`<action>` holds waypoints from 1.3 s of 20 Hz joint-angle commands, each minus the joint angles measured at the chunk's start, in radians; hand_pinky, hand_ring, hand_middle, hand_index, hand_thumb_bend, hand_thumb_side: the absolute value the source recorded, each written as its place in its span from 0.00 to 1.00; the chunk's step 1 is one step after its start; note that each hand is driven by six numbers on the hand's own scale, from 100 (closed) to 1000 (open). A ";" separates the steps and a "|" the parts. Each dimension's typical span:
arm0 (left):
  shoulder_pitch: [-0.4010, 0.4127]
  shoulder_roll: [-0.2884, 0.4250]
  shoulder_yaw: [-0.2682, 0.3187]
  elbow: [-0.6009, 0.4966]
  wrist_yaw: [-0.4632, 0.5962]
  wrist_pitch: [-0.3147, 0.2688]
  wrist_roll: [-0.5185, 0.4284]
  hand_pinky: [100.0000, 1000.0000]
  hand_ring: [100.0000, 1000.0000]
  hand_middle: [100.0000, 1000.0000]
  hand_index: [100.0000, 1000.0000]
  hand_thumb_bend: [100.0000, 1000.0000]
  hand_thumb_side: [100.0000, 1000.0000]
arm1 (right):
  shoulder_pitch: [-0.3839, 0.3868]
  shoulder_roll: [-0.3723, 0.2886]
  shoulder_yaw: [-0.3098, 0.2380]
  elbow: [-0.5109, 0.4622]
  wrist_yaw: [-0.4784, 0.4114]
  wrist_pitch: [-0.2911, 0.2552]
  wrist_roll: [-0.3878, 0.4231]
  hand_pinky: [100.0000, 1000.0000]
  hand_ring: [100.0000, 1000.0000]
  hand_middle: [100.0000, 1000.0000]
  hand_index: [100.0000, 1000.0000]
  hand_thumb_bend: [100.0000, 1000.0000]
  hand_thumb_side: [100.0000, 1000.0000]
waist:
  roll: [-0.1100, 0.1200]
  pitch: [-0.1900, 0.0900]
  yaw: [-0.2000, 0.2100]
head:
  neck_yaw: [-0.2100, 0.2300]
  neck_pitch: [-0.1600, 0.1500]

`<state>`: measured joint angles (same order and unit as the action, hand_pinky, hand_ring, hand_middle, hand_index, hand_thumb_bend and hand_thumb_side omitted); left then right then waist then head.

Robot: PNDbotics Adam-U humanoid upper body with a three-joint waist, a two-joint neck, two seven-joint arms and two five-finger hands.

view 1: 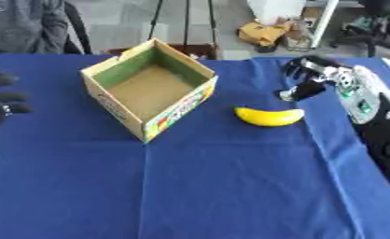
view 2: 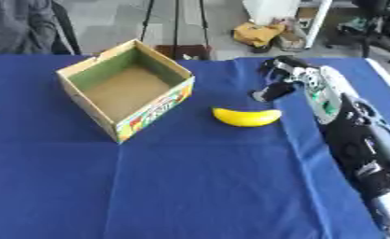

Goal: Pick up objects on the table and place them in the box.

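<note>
- The yellow curved banana lies on the blue cloth-covered worktop, just right of the open cardboard box, which looks empty.
- You should expect it light, smooth and easy to bruise; take it around the thick middle.
- Your right robot hand hovers beyond the banana, fingers relaxed and apart, holding nothing.
- Your left robot hand waits at the left edge, open and empty.

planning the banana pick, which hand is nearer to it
Right. The right hand hovers just beyond the banana, up and to its right; the left hand sits at the far left edge, past the box.
</note>
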<state>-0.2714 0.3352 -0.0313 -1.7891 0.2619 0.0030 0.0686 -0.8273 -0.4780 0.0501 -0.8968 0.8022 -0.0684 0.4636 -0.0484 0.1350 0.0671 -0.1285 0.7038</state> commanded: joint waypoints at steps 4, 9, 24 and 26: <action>-0.014 0.023 0.001 -0.013 0.004 -0.001 -0.004 0.54 0.58 0.64 0.69 0.52 1.00 | -0.021 0.000 0.011 0.009 0.029 -0.012 0.044 0.68 0.75 0.72 0.83 0.30 0.31 | 0.005 -0.014 -0.002 | -0.010 0.014; -0.013 0.021 0.001 -0.012 0.004 -0.001 -0.004 0.54 0.58 0.64 0.69 0.52 1.00 | -0.017 0.006 0.018 0.008 0.027 -0.019 0.073 0.68 0.75 0.72 0.82 0.30 0.31 | 0.005 -0.014 -0.001 | -0.014 0.017; -0.013 0.021 0.002 -0.011 0.005 -0.003 -0.003 0.54 0.58 0.64 0.69 0.52 1.00 | -0.005 -0.006 0.037 -0.045 -0.011 -0.023 0.145 0.68 0.74 0.71 0.82 0.29 0.32 | 0.004 -0.016 -0.004 | -0.015 0.019; -0.013 0.020 0.002 -0.011 0.005 -0.003 -0.003 0.54 0.58 0.64 0.69 0.53 1.00 | -0.003 -0.006 0.040 -0.046 -0.014 -0.022 0.156 0.68 0.74 0.71 0.82 0.29 0.32 | 0.005 -0.016 -0.004 | -0.015 0.018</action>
<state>-0.2714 0.3352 -0.0330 -1.7890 0.2619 0.0041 0.0672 -0.8169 -0.4537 0.0908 -0.9199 0.8014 -0.0904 0.6126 -0.0460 0.1347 0.0635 -0.1425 0.7198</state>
